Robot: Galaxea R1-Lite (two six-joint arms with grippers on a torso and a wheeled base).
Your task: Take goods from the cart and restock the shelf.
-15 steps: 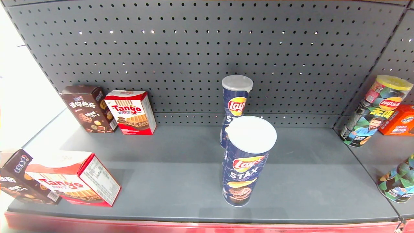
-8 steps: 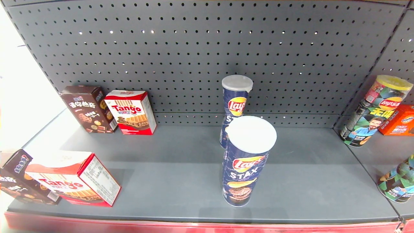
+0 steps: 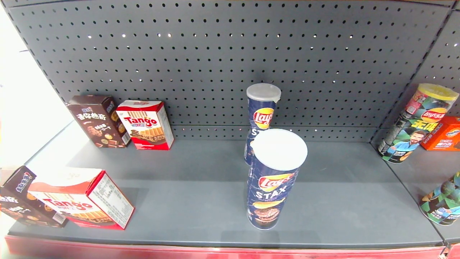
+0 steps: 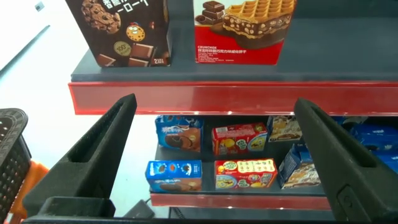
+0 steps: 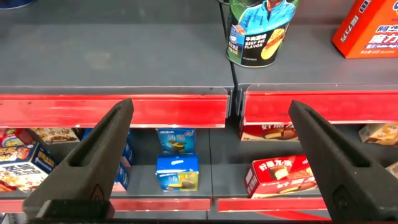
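Two dark blue chip cans stand on the grey shelf (image 3: 201, 201): one near the front (image 3: 273, 180), one behind it by the pegboard (image 3: 261, 111). At the shelf's left are a brown cookie box (image 3: 97, 120) and a red wafer box (image 3: 147, 124) at the back, with a second wafer box (image 3: 84, 203) and a second cookie box (image 3: 19, 198) at the front edge. My left gripper (image 4: 217, 155) is open and holds nothing, below and in front of the cookie box (image 4: 121, 31) and wafer box (image 4: 242, 31). My right gripper (image 5: 214, 155) is open and holds nothing, facing the shelf's red edge (image 5: 161, 109).
On the adjoining right shelf stand a green chip can (image 3: 417, 122), an orange box (image 3: 442, 133) and another green can (image 3: 444, 201) at the front. That front can (image 5: 258, 31) and an orange box (image 5: 367, 28) appear in the right wrist view. A lower shelf holds several snack boxes (image 4: 239, 140).
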